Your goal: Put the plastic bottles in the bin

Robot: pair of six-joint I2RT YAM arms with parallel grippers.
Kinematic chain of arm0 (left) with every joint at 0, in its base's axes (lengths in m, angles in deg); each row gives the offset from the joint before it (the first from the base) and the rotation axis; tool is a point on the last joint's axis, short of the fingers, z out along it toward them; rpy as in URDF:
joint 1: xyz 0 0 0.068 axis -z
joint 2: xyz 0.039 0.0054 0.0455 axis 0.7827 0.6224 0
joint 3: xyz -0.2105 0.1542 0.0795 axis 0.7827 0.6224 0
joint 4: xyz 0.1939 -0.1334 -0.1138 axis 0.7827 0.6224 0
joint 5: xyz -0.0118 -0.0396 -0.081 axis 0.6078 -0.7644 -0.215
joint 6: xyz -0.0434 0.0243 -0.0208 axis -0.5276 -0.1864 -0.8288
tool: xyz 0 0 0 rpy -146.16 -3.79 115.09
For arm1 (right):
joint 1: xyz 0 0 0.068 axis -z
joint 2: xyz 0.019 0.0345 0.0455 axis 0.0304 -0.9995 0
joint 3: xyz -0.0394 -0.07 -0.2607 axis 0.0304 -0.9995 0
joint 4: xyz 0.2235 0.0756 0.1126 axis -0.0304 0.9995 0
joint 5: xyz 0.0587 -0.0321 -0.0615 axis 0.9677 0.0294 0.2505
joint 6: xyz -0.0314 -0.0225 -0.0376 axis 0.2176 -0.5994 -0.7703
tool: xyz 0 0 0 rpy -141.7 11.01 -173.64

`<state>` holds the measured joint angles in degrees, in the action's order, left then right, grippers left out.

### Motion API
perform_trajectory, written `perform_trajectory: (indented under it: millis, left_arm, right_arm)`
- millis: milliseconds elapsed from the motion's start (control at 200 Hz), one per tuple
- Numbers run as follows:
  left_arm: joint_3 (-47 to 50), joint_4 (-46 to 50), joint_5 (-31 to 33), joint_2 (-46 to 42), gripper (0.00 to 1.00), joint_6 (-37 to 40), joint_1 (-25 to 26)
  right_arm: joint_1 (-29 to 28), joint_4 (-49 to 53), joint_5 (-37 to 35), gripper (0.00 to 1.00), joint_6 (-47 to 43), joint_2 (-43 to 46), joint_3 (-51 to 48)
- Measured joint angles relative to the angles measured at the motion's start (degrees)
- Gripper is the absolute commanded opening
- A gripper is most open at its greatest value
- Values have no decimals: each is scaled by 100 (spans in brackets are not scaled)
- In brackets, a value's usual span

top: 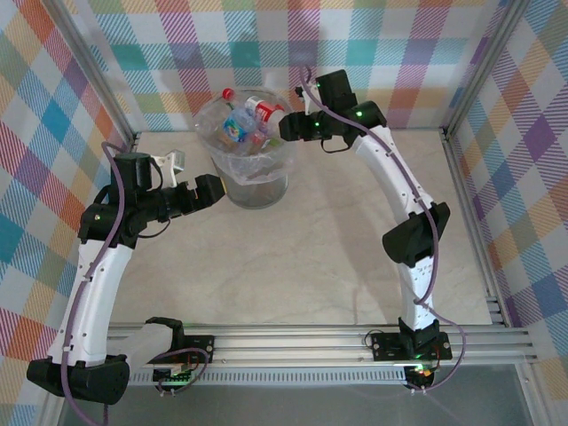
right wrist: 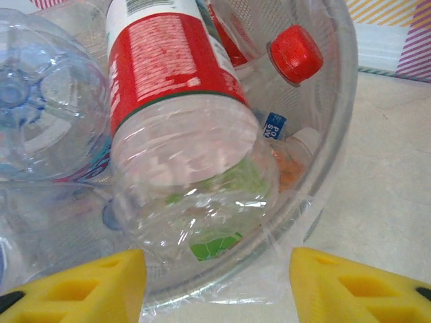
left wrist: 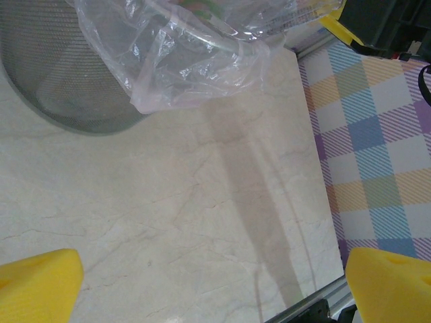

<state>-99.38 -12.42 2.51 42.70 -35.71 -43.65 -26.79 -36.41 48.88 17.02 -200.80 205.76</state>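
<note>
Top external: bin (top: pixel 257 188) heaped with plastic bottles (top: pixel 251 120); none visible on desk (top: pixel 293 257), so task judged nearly complete. Left fingers (left wrist: pixel 34 286) wide open, empty. Right fingers (right wrist: pixel 363 286) part-open above bin, empty.

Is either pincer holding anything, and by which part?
Left pincer holds nothing. The red-labelled bottle has its clear base at the right pincer, over the bin; whether gripped, I cannot tell.

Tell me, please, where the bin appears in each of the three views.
Top external: the bin stands at the upper centre.
Left wrist: the bin shows its grey wall in the upper left corner.
Right wrist: the bin curves its rim down the right side.
Shared landmark: the clear bag liner folded over the rim.
</note>
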Motion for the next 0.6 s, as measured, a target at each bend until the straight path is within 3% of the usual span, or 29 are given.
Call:
perform_trajectory:
  millis: [275,370,480,605]
  left_arm:
    - [-15,-55,101,-50,100,227,0]
    - [-83,-157,168,-50,100,352,0]
    - [-131,-343,258,-52,100,483,0]
    - [-111,-546,535,-61,100,612,0]
  right_arm:
    - [2,-2,-212,70,-177,935,-802]
    - [2,-151,-284,80,-278,1550,-1495]
    - [2,-479,-376,100,-319,2380,-2551]
    - [2,-883,-560,100,-345,3298,-3805]
